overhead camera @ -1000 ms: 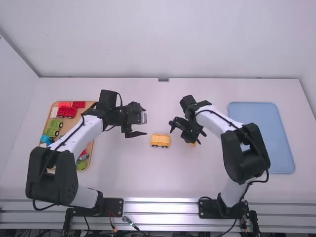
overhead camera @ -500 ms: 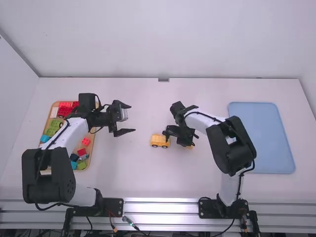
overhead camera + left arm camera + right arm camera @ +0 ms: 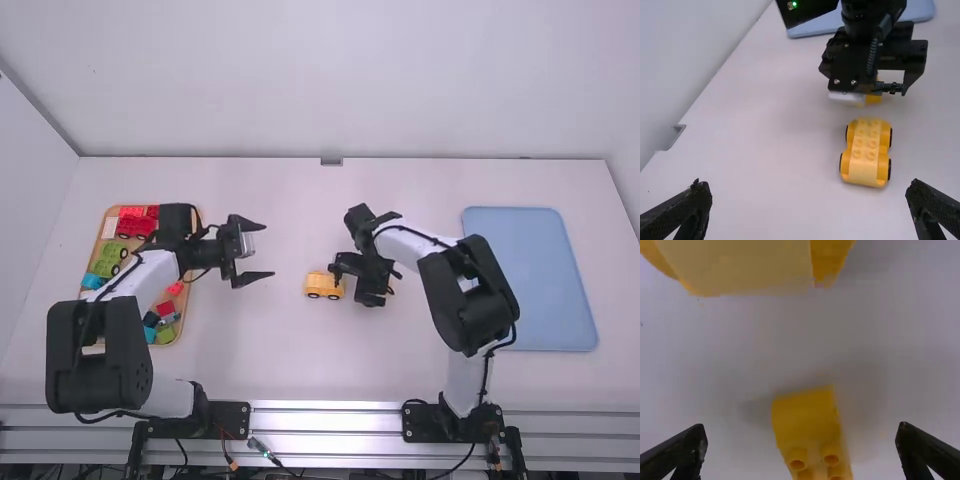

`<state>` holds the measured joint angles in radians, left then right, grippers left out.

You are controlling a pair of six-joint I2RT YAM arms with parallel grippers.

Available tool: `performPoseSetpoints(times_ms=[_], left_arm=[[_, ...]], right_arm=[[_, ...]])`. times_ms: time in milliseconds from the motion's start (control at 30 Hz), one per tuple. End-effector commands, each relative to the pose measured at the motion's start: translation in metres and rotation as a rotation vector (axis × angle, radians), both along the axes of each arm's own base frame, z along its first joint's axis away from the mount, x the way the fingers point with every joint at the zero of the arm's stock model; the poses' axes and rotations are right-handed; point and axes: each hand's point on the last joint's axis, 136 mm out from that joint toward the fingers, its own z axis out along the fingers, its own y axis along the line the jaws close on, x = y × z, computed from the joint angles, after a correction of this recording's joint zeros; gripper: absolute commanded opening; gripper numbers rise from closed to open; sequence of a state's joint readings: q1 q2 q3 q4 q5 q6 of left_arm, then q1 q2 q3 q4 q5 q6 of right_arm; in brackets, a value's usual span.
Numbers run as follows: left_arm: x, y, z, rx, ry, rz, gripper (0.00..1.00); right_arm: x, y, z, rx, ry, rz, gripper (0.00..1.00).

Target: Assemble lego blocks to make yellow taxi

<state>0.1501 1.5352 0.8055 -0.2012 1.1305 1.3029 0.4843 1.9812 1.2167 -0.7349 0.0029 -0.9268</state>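
Note:
My left gripper (image 3: 268, 250) stands open over the table right of the brick tray; in its wrist view the gripper (image 3: 807, 202) has nothing between its fingers. The yellow wheeled base (image 3: 324, 286), studs up, rests mid-table, also ahead in the left wrist view (image 3: 864, 152). Just right of it is my right gripper (image 3: 371, 283), low over the table. In the right wrist view this gripper (image 3: 801, 442) is open, its fingers apart on either side of a yellow brick (image 3: 807, 422) with studs. That brick (image 3: 873, 99) is partly hidden beneath the right gripper in the left wrist view.
A wooden tray (image 3: 186, 300) of red, green and blue pieces lies at the left, partly under the left arm. At the right is a blue tray (image 3: 530, 280). In the right wrist view, a large yellow piece (image 3: 745, 265) cuts across the top edge.
My left gripper has drawn back left toward the wooden tray, still open. My right gripper has moved left, close to the wheeled base, and its fingers now sit differently over the brick.

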Motion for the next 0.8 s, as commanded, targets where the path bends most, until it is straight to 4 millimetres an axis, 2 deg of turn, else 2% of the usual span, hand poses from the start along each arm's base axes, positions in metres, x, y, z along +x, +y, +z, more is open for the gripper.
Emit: performPoseSetpoints(times_ms=[0,133,333,433,600,767], left_arm=[[-0.009,-0.012,-0.002,-0.031,0.013,-0.05,0.99],[-0.014,-0.034,-0.01,-0.032,0.019,-0.123,0.99],[-0.016,-0.064,-0.036,-0.044,0.078,-0.195,0.99],[-0.017,-0.071,-0.05,-0.047,0.098,-0.221,0.99],[-0.016,-0.076,-0.074,-0.056,0.162,-0.222,0.99],[-0.018,-0.079,-0.079,-0.098,0.186,-0.241,0.99]], right_arm=[[0.008,0.012,0.01,0.097,0.009,0.012,0.99],[0.002,0.022,0.031,0.287,0.051,0.043,0.99],[0.0,0.014,0.051,0.547,0.054,0.068,0.99],[0.0,0.008,0.051,0.643,0.022,0.087,0.99],[-0.006,-0.002,0.037,0.79,-0.049,0.122,0.99],[-0.009,-0.007,0.028,0.871,-0.127,0.142,0.99]])
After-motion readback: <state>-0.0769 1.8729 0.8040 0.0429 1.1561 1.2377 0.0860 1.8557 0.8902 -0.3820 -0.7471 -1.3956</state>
